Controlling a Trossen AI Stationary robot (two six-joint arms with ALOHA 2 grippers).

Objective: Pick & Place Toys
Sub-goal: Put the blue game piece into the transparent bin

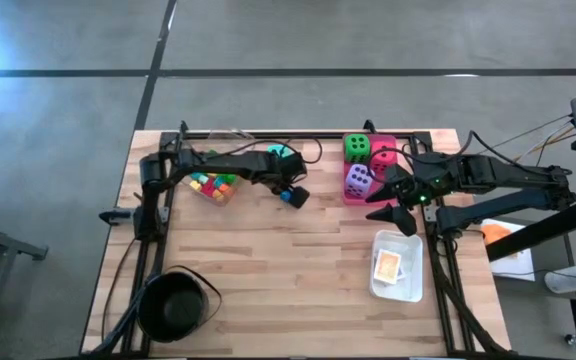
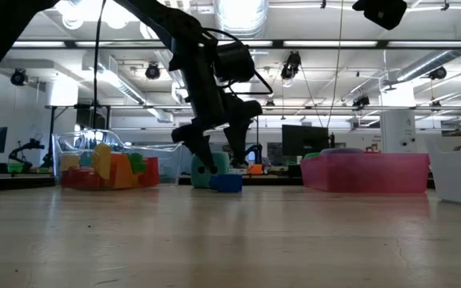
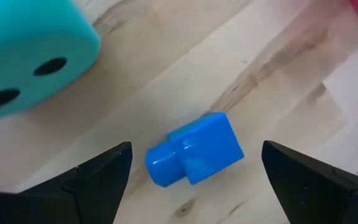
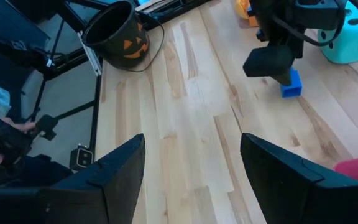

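Observation:
A small blue plastic block (image 3: 194, 155) lies on its side on the wooden table (image 1: 288, 270), near the table's middle. My left gripper (image 1: 290, 188) points down over it, open, one finger (image 3: 98, 180) on each side of the block and apart from it. A teal die (image 3: 30, 56) with black dots rests on the table just beyond. Green, pink-red and purple dice (image 1: 360, 165) sit in the pink tray (image 1: 385, 141). My right gripper (image 4: 191, 155) hangs open with nothing between its fingers, raised beside the pink tray at the table's right.
A clear tray (image 1: 213, 185) with several coloured blocks stands at the far left. A white tray (image 1: 398, 265) holding a picture card lies at the near right. A round black pot (image 1: 178, 305) stands at the near left corner. The table's middle and near part is bare wood.

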